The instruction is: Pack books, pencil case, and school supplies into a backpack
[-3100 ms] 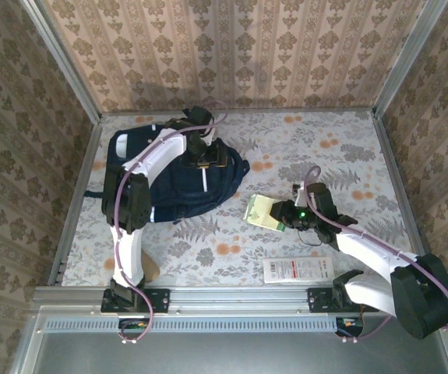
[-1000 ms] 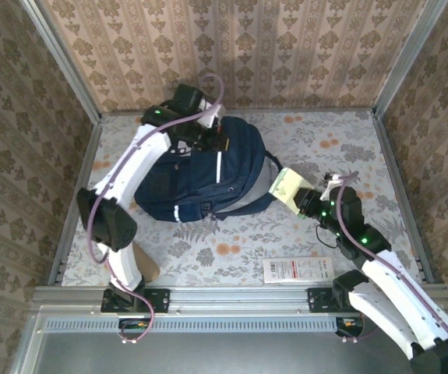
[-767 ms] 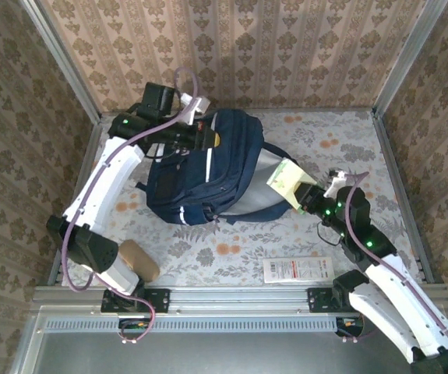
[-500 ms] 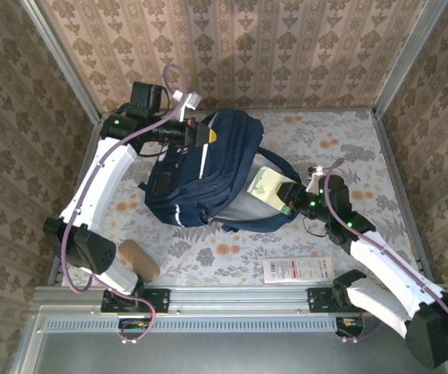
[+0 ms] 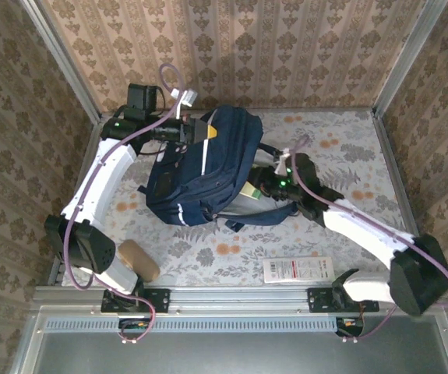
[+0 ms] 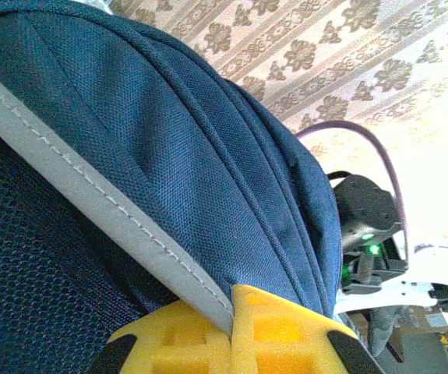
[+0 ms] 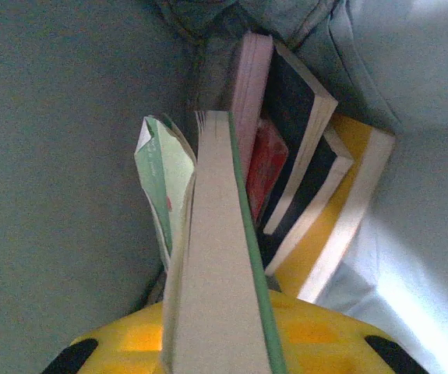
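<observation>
Since the previous frame, the right end effector point(image 5: 264, 185) has entered the backpack point(image 5: 208, 167) mouth, clamped on the pale green book point(image 7: 216, 273). Upright books point(image 7: 309, 179) and a red packet point(image 7: 266, 167) crowd it. The left end effector point(image 5: 195, 132), arm outstretched, pinches the woven navy fabric's grey trim at the counter's point(image 5: 340, 156) back, left of centre. A long white packet point(image 5: 298, 269) lies at the near edge.

No wording is legible. The long white packet point(image 5: 298, 270) at lower right bears red print too small to read.
</observation>
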Action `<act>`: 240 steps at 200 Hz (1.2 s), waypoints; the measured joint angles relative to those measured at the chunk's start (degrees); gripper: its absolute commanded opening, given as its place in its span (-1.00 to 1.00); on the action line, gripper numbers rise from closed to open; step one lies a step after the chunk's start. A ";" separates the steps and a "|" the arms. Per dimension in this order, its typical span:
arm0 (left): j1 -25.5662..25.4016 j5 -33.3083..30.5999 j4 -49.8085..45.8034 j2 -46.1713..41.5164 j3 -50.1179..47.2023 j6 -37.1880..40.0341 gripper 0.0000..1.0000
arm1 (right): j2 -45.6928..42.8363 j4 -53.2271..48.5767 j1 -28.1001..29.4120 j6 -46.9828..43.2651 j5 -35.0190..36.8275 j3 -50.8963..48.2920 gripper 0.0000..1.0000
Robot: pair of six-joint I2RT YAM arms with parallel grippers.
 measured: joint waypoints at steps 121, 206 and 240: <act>1.07 5.29 9.18 1.11 -2.23 -6.23 -1.00 | 35.19 -0.83 3.56 3.04 9.09 29.00 -0.06; 4.02 1.09 8.33 6.36 -0.59 -5.09 -1.00 | 25.14 3.69 2.69 -13.35 5.31 19.23 0.74; 4.22 -2.21 8.28 9.07 -0.52 -4.61 -1.00 | 13.11 2.21 0.90 -17.90 8.63 13.27 0.70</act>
